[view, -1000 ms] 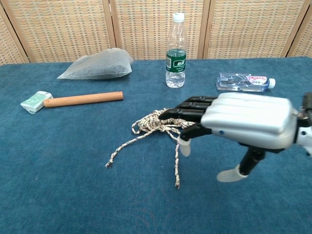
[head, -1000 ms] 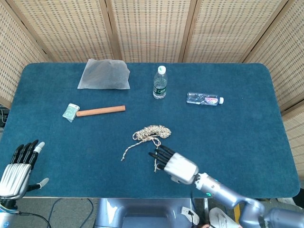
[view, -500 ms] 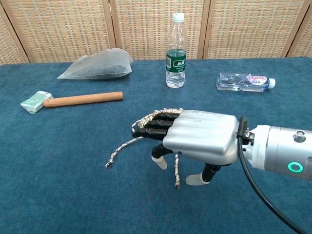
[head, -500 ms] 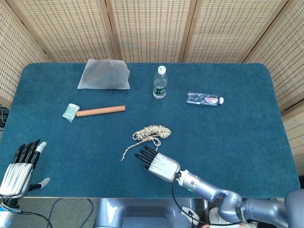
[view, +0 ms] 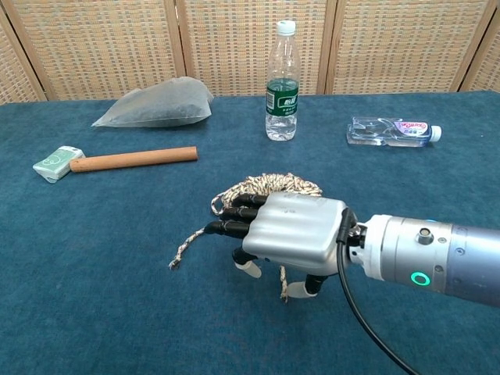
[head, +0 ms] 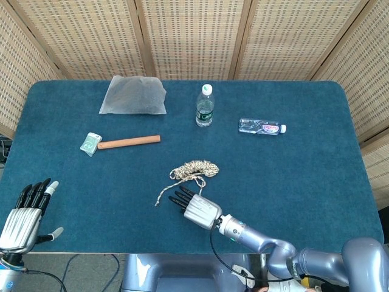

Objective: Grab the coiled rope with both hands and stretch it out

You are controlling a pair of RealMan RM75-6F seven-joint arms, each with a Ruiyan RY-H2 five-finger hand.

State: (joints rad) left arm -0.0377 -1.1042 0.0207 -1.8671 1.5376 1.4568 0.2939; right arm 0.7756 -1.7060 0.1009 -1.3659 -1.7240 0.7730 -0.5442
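Beige-and-brown braided rope lies coiled on the blue table just beyond the fingertips of my right hand, its bundle past the dark fingers and its two loose tails trailing back toward me, one off to the hand's left, the other running under the palm. From the chest view my right hand hovers low, palm down, fingers spread and reaching forward over the tails; I cannot tell whether any fingertip touches the rope. My left hand sits well off to the left at the table's near edge, fingers extended and apart, holding nothing. Farther beyond the coil an upright water bottle with a green label stands capped; I cannot tell how full it is. To the right of it a second clear bottle lies on its side.
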